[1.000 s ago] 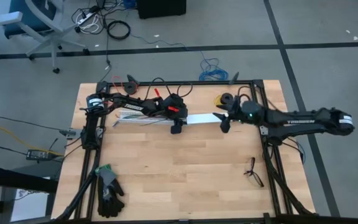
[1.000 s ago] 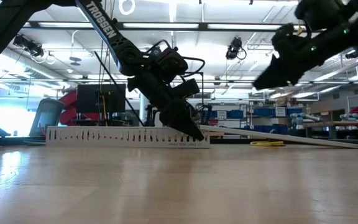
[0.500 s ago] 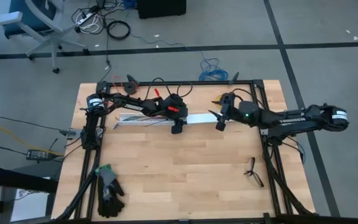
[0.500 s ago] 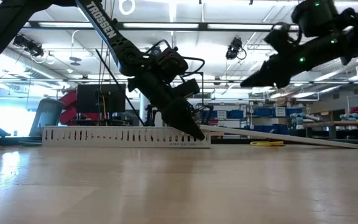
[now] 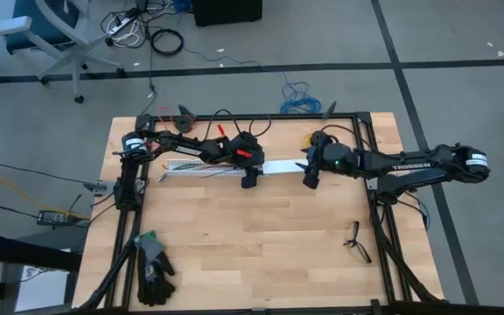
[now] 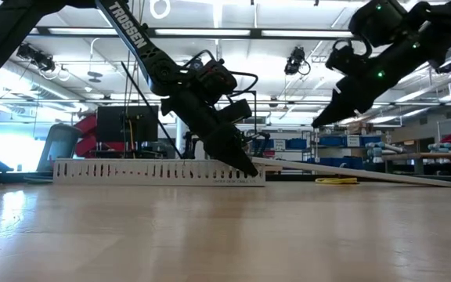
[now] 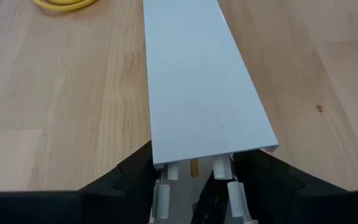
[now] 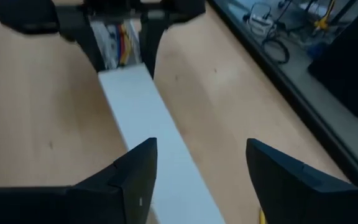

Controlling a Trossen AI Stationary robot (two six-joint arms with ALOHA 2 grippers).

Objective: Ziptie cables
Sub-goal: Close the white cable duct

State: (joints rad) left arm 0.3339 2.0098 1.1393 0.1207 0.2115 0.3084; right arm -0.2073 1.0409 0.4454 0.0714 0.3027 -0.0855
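Cables (image 8: 124, 42) lying in slotted white channel (image 6: 159, 171) near table's far edge, flat white cover (image 7: 199, 87) to the channel's right. Left gripper (image 5: 248, 181) clamped across channel. Right gripper (image 5: 309, 178) spread apart above cover's right end, now closer to left than before. Bare wooden table (image 5: 252, 254) nearer front.

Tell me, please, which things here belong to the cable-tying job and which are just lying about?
Job in hand: cables; the channel holding them, gripped by the left claw; the cover below the open right claw.

Lying about: gloves; yellow spool; forked tool.
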